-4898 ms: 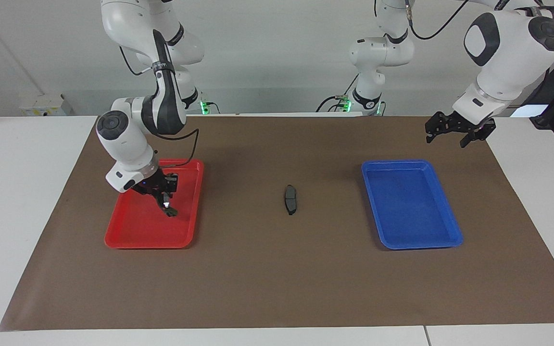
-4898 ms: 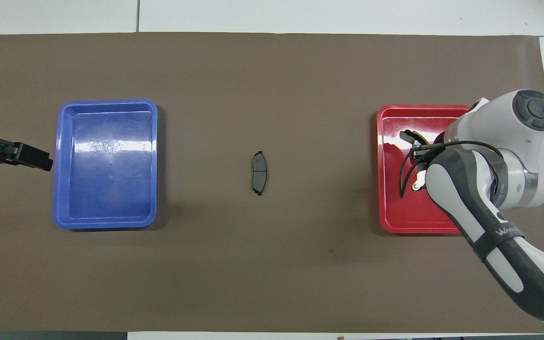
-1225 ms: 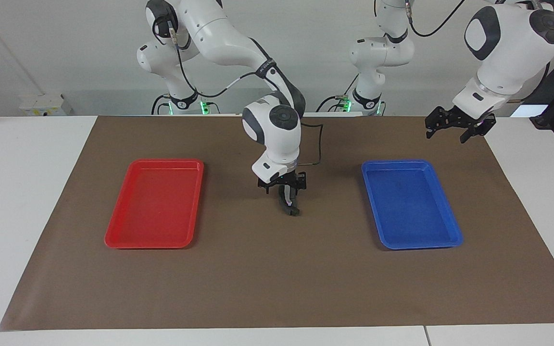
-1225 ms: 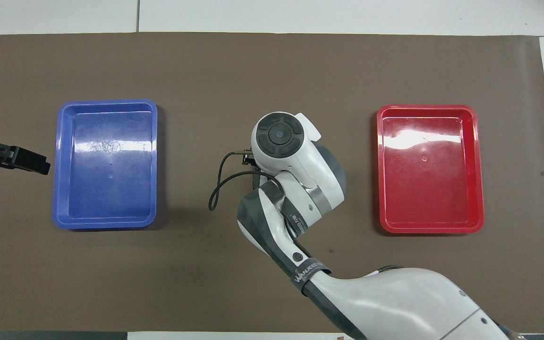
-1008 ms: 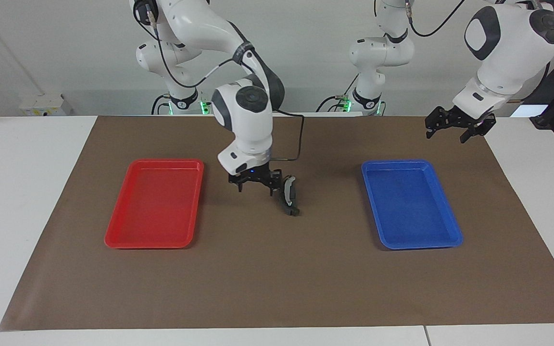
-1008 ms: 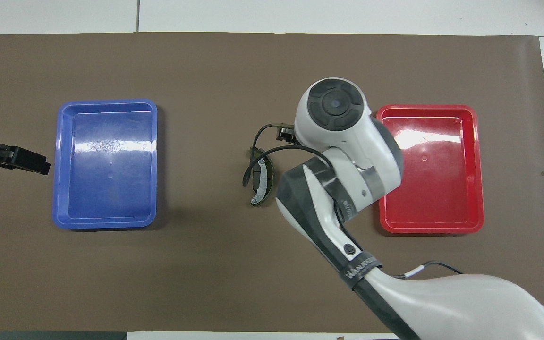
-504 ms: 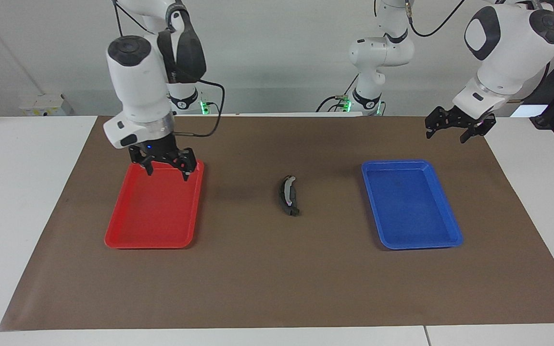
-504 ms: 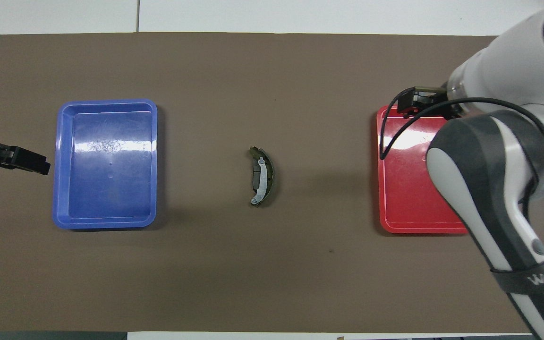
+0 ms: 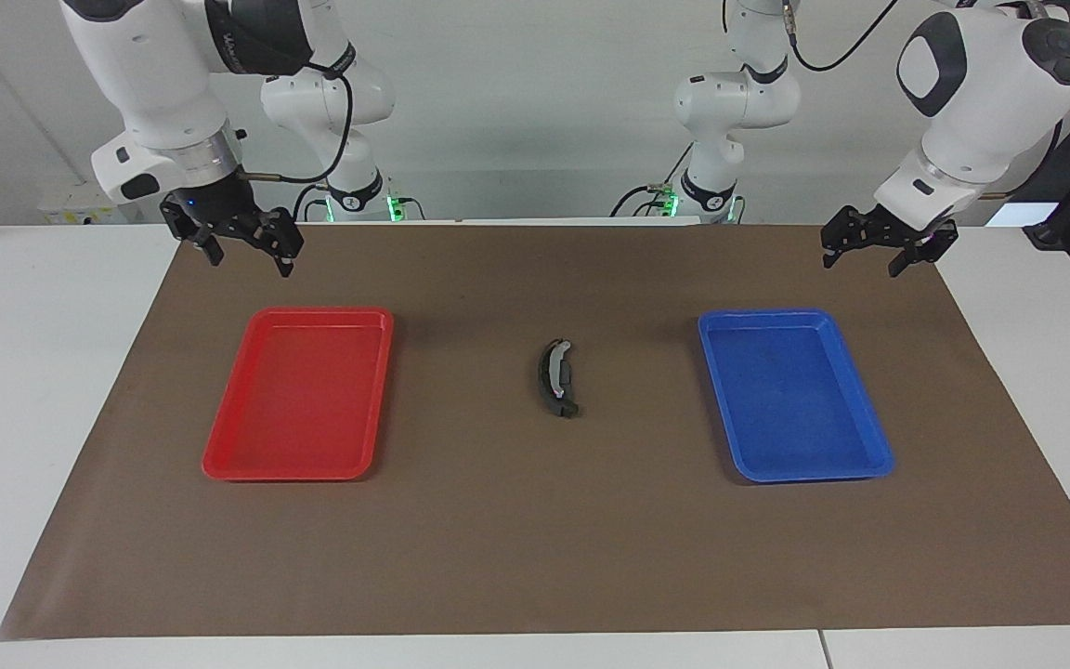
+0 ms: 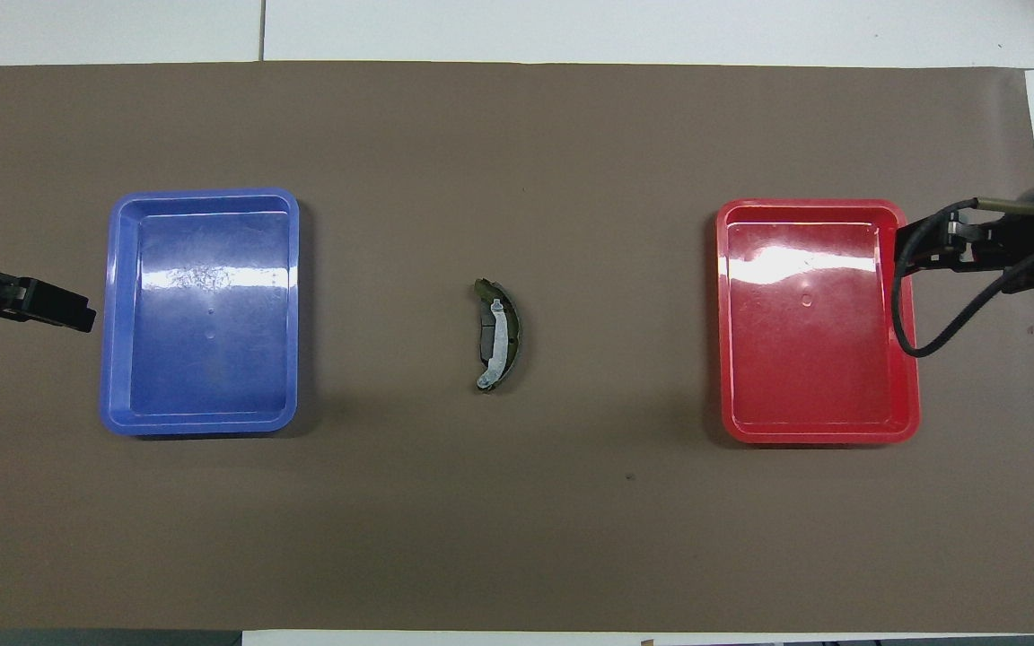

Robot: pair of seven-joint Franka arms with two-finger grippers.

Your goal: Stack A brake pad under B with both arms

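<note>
B point(image 9: 556, 379) lies on A brake pad point(image 10: 486, 334) mid-table between the trays. Both look stiff and heavy; grip the long edges. Left gripper point(image 9: 879, 248) and right gripper point(image 9: 240, 239) hang open, empty.

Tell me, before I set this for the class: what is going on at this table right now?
Nothing is being handled at this moment. The curved brake piece with silver patches lies on the dark brake pad in the middle of the brown mat, between the red tray and the blue tray; neither tray holds anything. The right tool hangs open over the mat near the red tray, holding nothing. The left arm waits, its left tool open near the blue tray.
</note>
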